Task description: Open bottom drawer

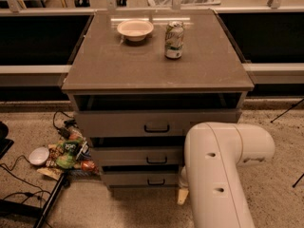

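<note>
The grey cabinet [156, 68] has three drawers, each with a small black bar handle. The bottom drawer [137, 178] is the lowest and shallowest; its handle [156, 182] sits mid-front, and a thin dark gap shows above its panel. My white arm [223, 170] fills the lower right of the camera view and hides most of the gripper [182, 195]. Only its pale tip shows, low by the floor, in front of the bottom drawer's right half and a little right of the handle. It is not touching the handle.
A cream bowl [135, 29] and a drink can [174, 40] stand on the cabinet top. On the floor at the left lie snack packets [69, 151], a white disc [39, 156], cables and a black stand leg [47, 205]. Another black leg [298, 179] shows at the right edge.
</note>
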